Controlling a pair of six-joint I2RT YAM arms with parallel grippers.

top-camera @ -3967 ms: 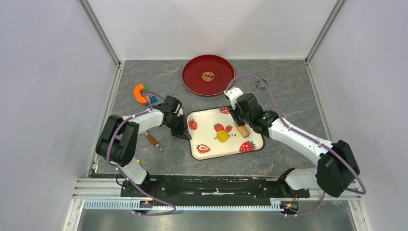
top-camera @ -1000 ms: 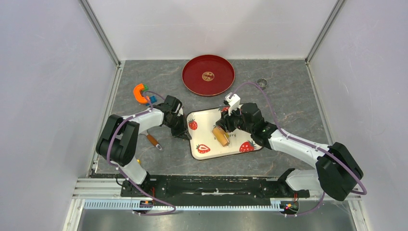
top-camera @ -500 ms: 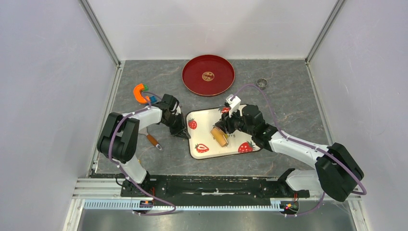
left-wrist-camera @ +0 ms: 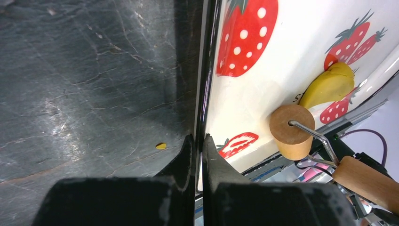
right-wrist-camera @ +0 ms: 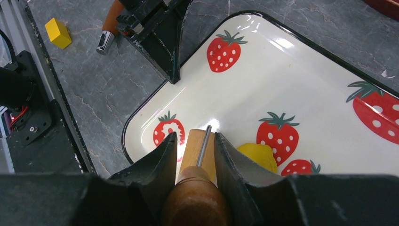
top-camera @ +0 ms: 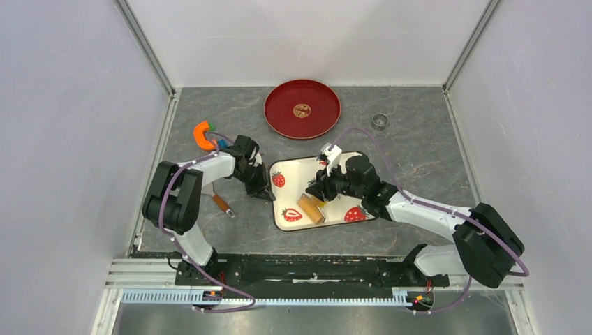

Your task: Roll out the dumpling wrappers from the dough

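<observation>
While pinched on the tray rim (left-wrist-camera: 207,70), left gripper (left-wrist-camera: 198,140); right gripper (right-wrist-camera: 195,137) tight around roller handle (right-wrist-camera: 195,203).

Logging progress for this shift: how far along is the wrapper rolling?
Done: left fingers pinch the rim of the tray, steadying it. In hand: right fingers grip the rolling pin, its roller beside the dough on the tray. Left: the dough is a thick lump, not yet a thin round wrapper.

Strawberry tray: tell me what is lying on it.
A yellow dough lump and a wooden roller, gripped by the right gripper, lie on the tray. The left gripper pinches its rim. Anything beneath the roller is covered.
</observation>
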